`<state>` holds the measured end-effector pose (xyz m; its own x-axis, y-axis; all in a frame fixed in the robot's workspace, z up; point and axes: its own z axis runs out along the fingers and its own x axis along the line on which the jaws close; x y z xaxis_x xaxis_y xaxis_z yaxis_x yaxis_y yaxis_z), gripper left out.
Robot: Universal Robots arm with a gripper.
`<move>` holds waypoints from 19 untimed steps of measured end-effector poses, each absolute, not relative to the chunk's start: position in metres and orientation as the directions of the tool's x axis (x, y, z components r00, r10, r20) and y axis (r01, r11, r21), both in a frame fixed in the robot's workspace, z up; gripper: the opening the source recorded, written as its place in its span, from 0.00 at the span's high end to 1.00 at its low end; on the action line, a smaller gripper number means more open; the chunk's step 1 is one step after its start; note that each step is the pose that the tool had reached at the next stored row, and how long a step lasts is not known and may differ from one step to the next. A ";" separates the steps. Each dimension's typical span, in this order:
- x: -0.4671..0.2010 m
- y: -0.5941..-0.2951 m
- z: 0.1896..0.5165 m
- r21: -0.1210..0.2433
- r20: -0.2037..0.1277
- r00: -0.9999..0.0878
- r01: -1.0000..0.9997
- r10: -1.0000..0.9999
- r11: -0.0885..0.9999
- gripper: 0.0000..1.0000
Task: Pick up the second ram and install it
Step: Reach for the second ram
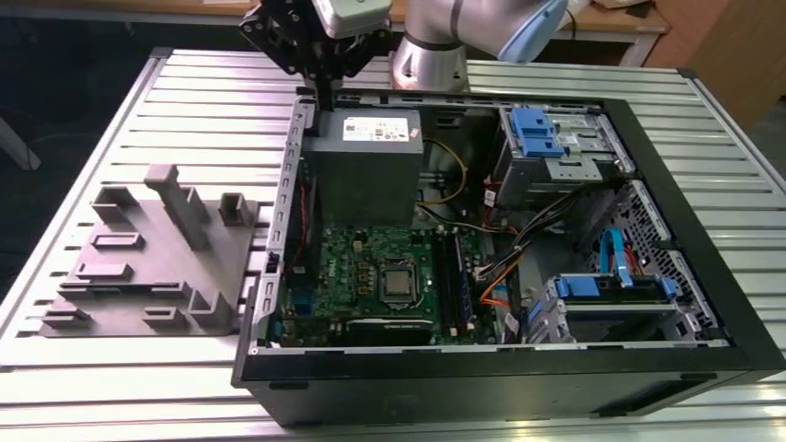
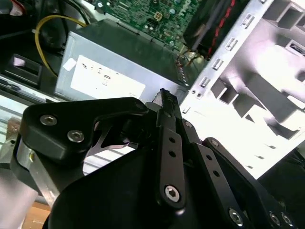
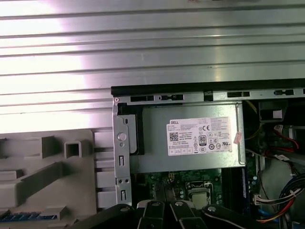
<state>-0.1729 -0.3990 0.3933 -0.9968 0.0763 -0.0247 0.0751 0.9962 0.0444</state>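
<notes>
Unclear how far along: my gripper (image 1: 324, 81) was pinched together on nothing, hanging over the computer case (image 1: 491, 387) edge by the power supply (image 1: 364, 166). The motherboard slots (image 1: 455, 276) lay well apart from it, so it was not seating any ram.

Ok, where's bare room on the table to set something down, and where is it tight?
Bare table slats lie beyond the fixture toward the far edge, and in a strip before it at the near edge. Inside the case it is crowded: power supply, cables, drive cages. The gripper hangs over the case's far corner.
</notes>
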 end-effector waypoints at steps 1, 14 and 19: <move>-0.175 -0.399 0.393 0.044 -0.025 -0.997 0.075 0.076 0.996 0.93; -0.204 -0.399 0.393 0.044 -0.025 -0.997 0.075 0.076 0.996 0.93; -0.215 -0.399 0.393 0.044 -0.026 -0.997 0.075 0.076 0.996 0.93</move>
